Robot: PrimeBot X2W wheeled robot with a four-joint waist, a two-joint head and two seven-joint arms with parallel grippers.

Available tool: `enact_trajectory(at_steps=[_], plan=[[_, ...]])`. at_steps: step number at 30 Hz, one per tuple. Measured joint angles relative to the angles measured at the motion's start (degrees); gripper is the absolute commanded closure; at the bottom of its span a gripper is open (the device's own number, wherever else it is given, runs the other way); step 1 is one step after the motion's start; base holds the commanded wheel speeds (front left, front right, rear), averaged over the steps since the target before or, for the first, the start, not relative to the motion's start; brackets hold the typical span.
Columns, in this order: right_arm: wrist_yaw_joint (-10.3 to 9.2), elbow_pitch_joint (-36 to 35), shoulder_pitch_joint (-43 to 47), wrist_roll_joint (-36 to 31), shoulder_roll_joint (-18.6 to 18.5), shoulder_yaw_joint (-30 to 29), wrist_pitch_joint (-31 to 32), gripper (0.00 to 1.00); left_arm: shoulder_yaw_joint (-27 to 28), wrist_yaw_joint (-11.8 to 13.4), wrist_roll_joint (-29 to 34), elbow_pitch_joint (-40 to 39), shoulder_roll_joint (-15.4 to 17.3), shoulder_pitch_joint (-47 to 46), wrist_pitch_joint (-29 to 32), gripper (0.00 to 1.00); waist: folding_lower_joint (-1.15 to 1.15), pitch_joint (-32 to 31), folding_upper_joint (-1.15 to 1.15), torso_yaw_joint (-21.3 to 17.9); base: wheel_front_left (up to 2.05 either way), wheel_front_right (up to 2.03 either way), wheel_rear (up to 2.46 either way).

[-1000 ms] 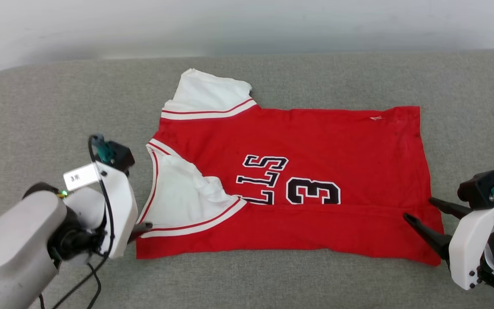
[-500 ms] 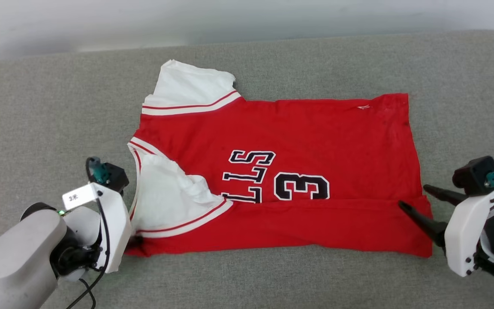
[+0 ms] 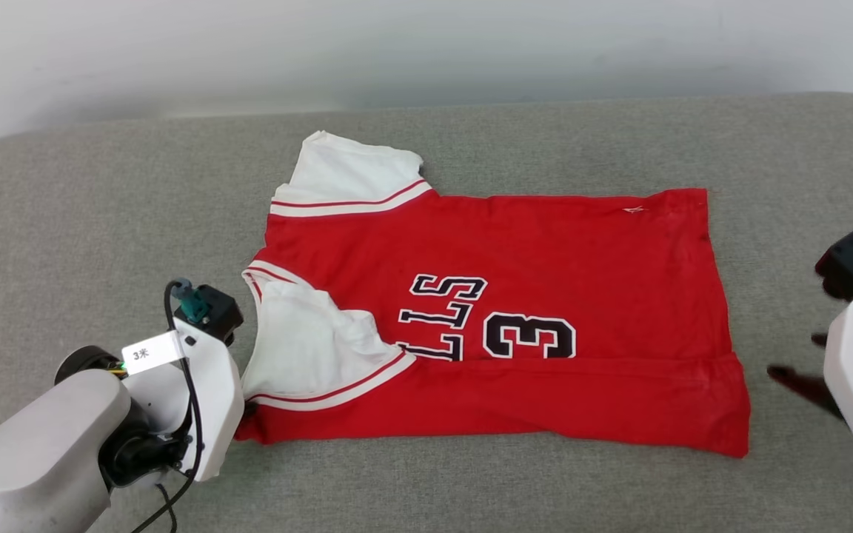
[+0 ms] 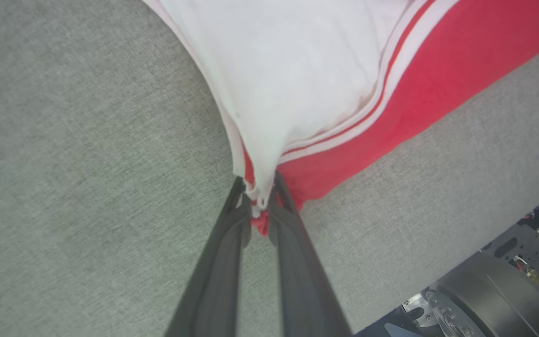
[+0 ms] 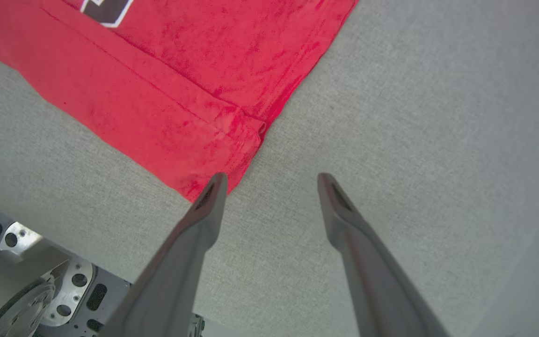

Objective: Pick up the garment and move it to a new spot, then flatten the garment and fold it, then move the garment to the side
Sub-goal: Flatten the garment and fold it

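Observation:
The garment (image 3: 515,252) lies spread sideways on the grey cushion, collar to the left and hem to the right. Its near edge and near white sleeve are folded in over the chest letters. In the left wrist view my left gripper (image 4: 259,206) is shut on the garment (image 4: 307,70) at its near left corner, where white sleeve trim meets red cloth. From the head view that left gripper (image 3: 245,411) sits at the same corner, fingertips mostly hidden by the wrist. My right gripper (image 5: 269,180) stands open just off the near hem corner of the garment (image 5: 180,70), holding nothing; its dark fingers (image 3: 797,381) hover right of the hem.
The grey cushion (image 3: 86,222) stretches wide on all sides of the shirt, and a pale wall (image 3: 426,44) runs behind its far edge. Beyond the cushion's near edge, parts of the robot's base (image 5: 21,276) show low in both wrist views.
My left gripper has shut on the garment's near left corner. My right gripper has drawn back to the right, off the hem, still open. The head camera has shifted a little.

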Motion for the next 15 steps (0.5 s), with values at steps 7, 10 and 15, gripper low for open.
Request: enact_trajectory(at_steps=[7, 10, 15], plan=[[0.01, 5.15, 1.94, 1.92, 4.37, 2.21, 3.38, 0.0, -0.08, 0.87, 1.14, -2.63, -0.19, -0.48, -0.7, 1.0, 0.0, 1.88, 0.0, 0.96, 0.0, 0.0, 0.0], [0.0, 8.98, 2.93, 1.91, 7.81, 2.99, 1.77, 0.0, -0.09, 1.12, 1.34, -3.38, -0.16, -0.65, -0.96, 1.0, 0.01, 2.9, 0.0, 1.26, 0.0, 0.0, 0.0], [-0.13, 15.16, 3.64, 1.26, 11.6, 4.82, -1.99, 0.0, -0.12, 1.53, 1.62, -4.08, 0.0, -0.64, -1.55, 1.0, 0.01, 4.17, 0.0, 1.52, 0.0, 0.0, 0.0]])
